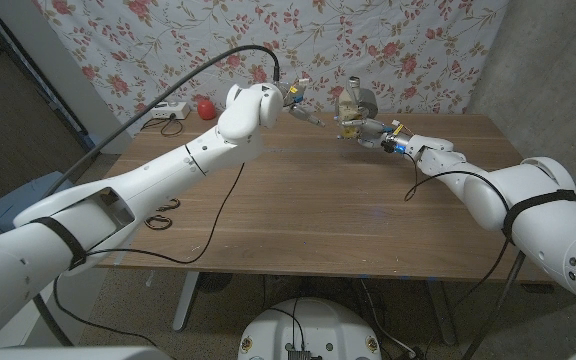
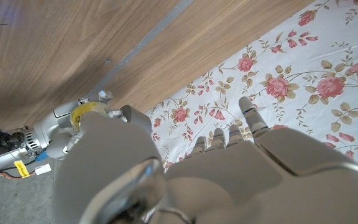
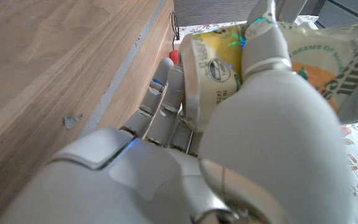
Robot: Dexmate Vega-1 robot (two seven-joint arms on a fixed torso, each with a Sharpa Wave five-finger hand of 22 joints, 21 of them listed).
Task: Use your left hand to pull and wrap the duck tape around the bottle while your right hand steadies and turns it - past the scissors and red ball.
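We see two white robot arms reaching over a brown wooden table (image 1: 328, 200) toward its far edge, in front of a floral cloth backdrop (image 1: 388, 40). Our right hand (image 1: 373, 132) is wrapped around a beige bottle with a yellow and orange printed label (image 3: 222, 74), its thumb across the label and its fingers curled behind it, holding the bottle up off the table. A grey roll of duct tape (image 1: 354, 103) sits just above and behind that hand, against the bottle; we cannot tell exactly how it is attached. Our left hand (image 1: 298, 100) hangs in the air a short way to the left of the bottle, apart from it, its fingers (image 2: 253, 121) stretched out and pointing toward it; we cannot tell whether anything is pinched between them. From the left wrist, the right hand appears beyond our left hand's thumb, with a yellowish part of the bottle in its grasp. Well behind and to the left of our left hand, near the far table corner, sits a small red ball (image 1: 205, 106) beside a white power strip (image 1: 165, 112). Black-handled scissors (image 1: 163, 213) lie by the left table edge, under our left forearm.
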